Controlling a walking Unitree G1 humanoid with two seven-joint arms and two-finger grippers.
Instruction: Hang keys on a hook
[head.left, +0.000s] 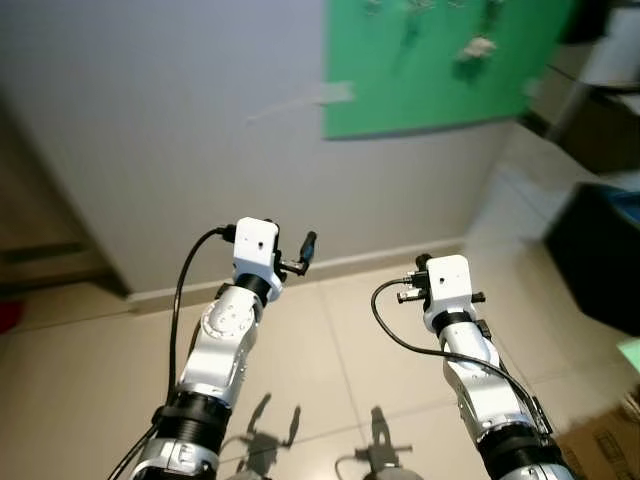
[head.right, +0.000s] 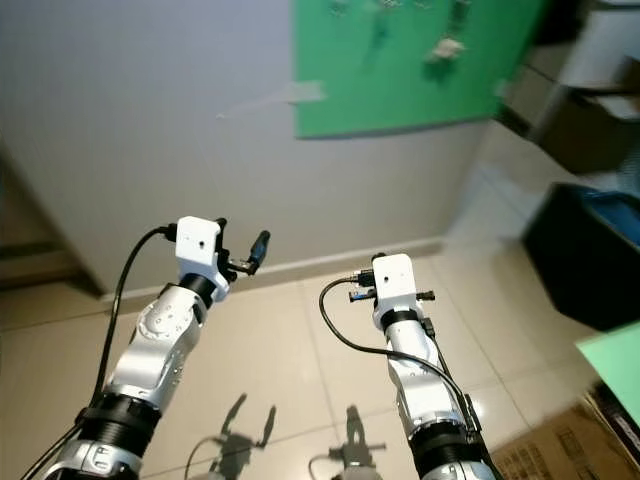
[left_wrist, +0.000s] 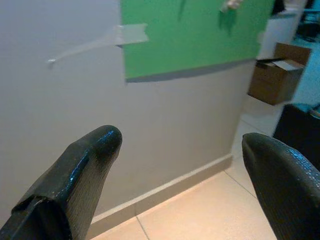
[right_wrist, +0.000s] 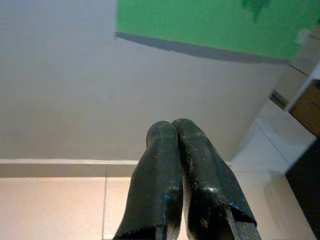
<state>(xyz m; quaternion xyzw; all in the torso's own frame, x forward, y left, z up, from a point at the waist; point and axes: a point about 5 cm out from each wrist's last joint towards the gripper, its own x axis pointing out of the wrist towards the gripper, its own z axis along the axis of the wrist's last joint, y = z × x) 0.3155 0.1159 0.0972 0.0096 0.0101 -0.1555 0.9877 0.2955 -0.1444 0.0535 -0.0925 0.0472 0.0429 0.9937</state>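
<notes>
Left gripper (left_wrist: 180, 165) raised over tiled floor (head.left: 330, 350), fingers (left_wrist: 75, 175) spread wide with nothing between them. Right gripper (right_wrist: 175, 150) raised alongside, fingers (right_wrist: 157, 180) pressed together, tips touching, nothing visibly pinched. Both arms extended forward toward grey wall (head.left: 170, 120), well short of it. Shadows of both grippers cast on the tiles below. Beige skirting (head.left: 340, 265) along the wall base. Strip of tape (left_wrist: 127, 36) on the wall just beside the left edge of green board (head.left: 420, 80). Small pale and dark items (head.left: 478, 46) hanging near the board's top edge, blurred; cannot tell whether keys or hooks. Keys not identifiable in either gripper. Brown cardboard box (left_wrist: 275, 77) and dark bin (head.left: 595, 255) farther off to the right.
</notes>
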